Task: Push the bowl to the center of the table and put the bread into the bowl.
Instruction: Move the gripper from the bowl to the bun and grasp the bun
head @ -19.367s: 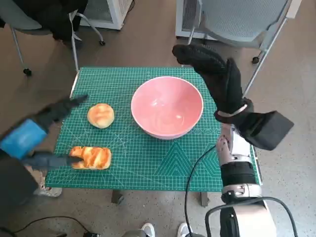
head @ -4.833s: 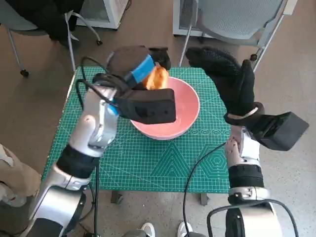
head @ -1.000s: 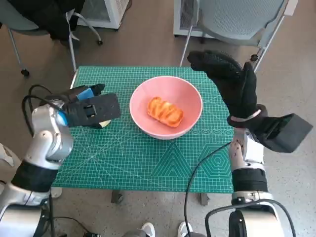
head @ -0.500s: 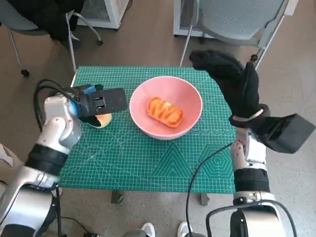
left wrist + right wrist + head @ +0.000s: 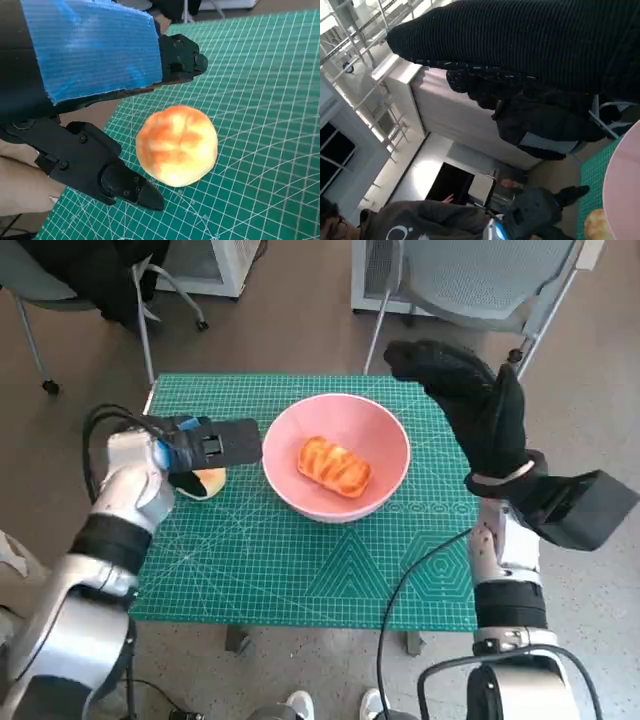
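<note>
- One roll [image 5: 177, 145] is lying below the left hand's [image 5: 190, 447] spread fingers [image 5: 125, 182], ungripped; going lower, then closing evenly, should be securing it.
- Right hand [image 5: 470, 405] is hovering, holding nothing, beside the bowl [image 5: 385, 440].

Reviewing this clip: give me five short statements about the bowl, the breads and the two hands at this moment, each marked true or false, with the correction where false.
1. A striped bread lies inside the pink bowl. True.
2. The round bun is in the bowl too. False: it sits on the green mat, beside the bowl on the robot's left.
3. The left hand is over the bun with its fingers spread. True, as the left wrist view shows.
4. The right hand is pressing on the bowl's rim. False: it is raised beside the bowl, holding nothing.
5. The bowl is tipped on its side. False: it stands upright.
</note>
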`<state>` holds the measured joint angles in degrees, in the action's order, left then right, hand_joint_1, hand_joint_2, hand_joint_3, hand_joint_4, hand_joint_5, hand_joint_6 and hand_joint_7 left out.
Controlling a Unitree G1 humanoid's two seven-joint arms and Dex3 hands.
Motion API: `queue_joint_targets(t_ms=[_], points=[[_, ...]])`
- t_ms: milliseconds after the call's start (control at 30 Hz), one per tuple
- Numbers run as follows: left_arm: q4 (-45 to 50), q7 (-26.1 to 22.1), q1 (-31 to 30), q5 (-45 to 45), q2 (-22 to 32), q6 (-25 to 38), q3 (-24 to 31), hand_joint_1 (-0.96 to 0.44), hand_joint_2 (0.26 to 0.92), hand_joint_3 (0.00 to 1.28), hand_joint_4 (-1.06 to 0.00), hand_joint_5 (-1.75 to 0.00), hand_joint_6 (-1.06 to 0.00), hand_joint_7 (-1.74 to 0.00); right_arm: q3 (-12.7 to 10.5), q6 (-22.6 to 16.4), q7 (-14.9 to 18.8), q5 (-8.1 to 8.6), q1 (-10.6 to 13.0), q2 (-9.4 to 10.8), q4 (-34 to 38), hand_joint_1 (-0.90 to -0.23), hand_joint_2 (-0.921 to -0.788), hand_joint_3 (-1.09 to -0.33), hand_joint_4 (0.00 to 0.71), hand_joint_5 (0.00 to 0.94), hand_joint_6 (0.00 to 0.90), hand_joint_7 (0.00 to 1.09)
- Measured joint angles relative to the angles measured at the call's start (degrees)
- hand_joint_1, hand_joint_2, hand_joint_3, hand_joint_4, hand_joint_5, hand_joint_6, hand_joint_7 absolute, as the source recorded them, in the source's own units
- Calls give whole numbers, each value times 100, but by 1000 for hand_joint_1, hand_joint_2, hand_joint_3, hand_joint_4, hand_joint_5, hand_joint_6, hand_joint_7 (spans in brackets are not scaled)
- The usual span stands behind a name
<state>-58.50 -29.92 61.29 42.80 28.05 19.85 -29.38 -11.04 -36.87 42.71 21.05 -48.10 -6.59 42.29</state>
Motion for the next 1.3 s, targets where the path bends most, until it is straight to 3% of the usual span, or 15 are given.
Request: queue_joint_targets(t_ms=[500,1067,1133,1167,1233,1300], points=[[-989,331,318,-17,-231,-455,-131,-261,670,0,1,1,-128,-3,-1,-42,-50,0,16,-7,-6,-724,-921,-900,24,1,-1,199],[-1447,400,390,-30,-337,-707,-168,-248,671,1,1,1,-129,-2,-11,-41,-50,5,17,-22,-40,-728,-921,-891,21,0,-1,201],[-1481,400,392,-31,-342,-733,-172,-213,679,5,-96,-28,-122,-2,-12,-41,-50,7,17,-22,-50,-728,-921,-890,20,0,-1,201],[-1497,400,394,-35,-344,-743,-171,-193,683,4,-118,-276,-123,-3,-12,-41,-50,8,17,-22,-54,-728,-921,-890,19,0,-1,201],[-1522,400,398,-57,-346,-750,-166,-132,693,4,-121,-1086,-136,-7,-12,-41,-50,9,17,-22,-63,-728,-921,-890,17,0,-1,201],[-1549,421,400,-90,-348,-753,-147,-85,703,6,-170,-1408,-164,-17,-13,-41,-50,13,18,-22,-73,-729,-921,-889,16,0,-1,201]])
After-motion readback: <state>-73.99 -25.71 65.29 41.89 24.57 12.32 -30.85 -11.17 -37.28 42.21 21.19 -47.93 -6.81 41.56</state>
